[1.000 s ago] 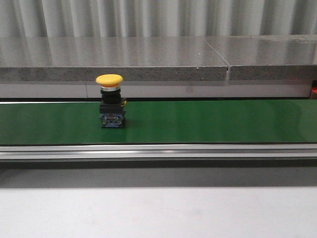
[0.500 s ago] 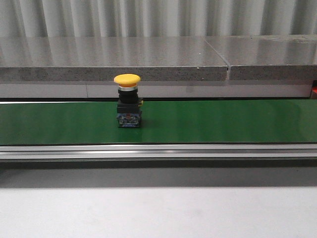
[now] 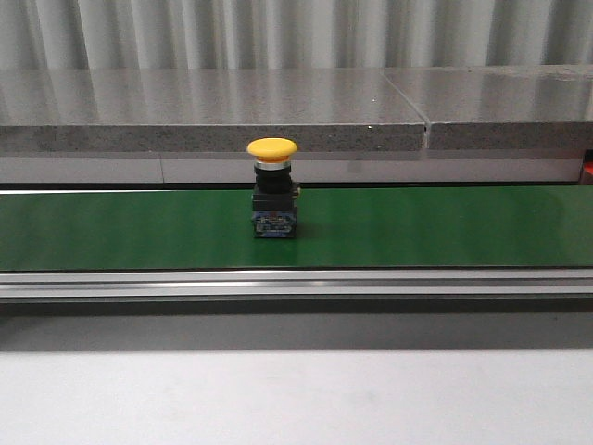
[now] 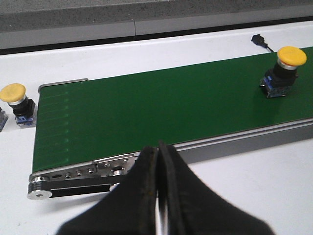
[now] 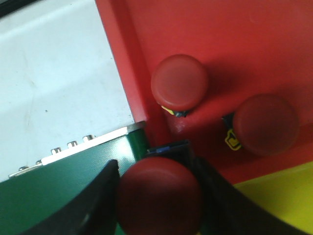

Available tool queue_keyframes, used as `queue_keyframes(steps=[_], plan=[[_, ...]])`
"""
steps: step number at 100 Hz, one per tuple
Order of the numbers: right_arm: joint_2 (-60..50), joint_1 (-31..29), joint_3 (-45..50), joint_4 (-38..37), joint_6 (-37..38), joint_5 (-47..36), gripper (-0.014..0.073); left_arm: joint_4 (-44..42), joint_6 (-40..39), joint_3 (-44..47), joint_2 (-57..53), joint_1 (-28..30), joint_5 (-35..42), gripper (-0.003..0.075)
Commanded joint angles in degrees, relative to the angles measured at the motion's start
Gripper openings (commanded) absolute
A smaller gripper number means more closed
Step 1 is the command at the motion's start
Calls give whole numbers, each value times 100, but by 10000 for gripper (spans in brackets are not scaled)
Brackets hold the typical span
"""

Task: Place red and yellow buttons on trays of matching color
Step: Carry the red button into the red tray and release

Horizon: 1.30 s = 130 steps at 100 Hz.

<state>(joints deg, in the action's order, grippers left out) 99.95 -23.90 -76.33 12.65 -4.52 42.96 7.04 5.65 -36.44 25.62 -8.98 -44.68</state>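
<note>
A yellow button (image 3: 272, 188) on a black and blue base stands upright on the green belt (image 3: 445, 227); the left wrist view shows it as the yellow button (image 4: 284, 72) far along the belt. A second yellow button (image 4: 16, 103) stands on the white table beside the belt's end. My left gripper (image 4: 159, 152) is shut and empty, high in front of the belt's end. My right gripper (image 5: 159, 178) is shut on a red button (image 5: 159, 196) at the edge of the red tray (image 5: 205, 29), where two red buttons (image 5: 179, 82) (image 5: 265, 124) lie. A yellow tray (image 5: 281, 198) adjoins it.
A grey stone ledge (image 3: 213, 111) runs behind the belt, and a metal rail (image 3: 296, 283) borders its front. White table surface (image 3: 296, 399) lies in front. A black cable end (image 4: 259, 40) rests on the table beyond the belt.
The yellow button has ridden the belt steadily to the right, from left of centre to near the middle of the front view.
</note>
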Motion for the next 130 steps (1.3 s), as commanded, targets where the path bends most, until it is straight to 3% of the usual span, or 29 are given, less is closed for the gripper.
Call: queue_keyframes(steps=[1, 103, 113, 123, 130], plan=[[-177, -34, -147, -77, 60, -263, 165, 71, -4, -148, 31, -48, 381, -20], [204, -227, -147, -267, 484, -737, 170, 71, -4, -148, 31, -48, 381, -20], [255, -227, -147, -253, 484, -737, 254, 71, -4, -148, 31, -48, 381, -20], [262, -227, -147, -242, 484, -684, 451, 71, -4, -148, 31, -48, 381, -20], [262, -227, -147, -242, 484, -680, 533, 71, -4, -148, 31, -48, 381, -20]])
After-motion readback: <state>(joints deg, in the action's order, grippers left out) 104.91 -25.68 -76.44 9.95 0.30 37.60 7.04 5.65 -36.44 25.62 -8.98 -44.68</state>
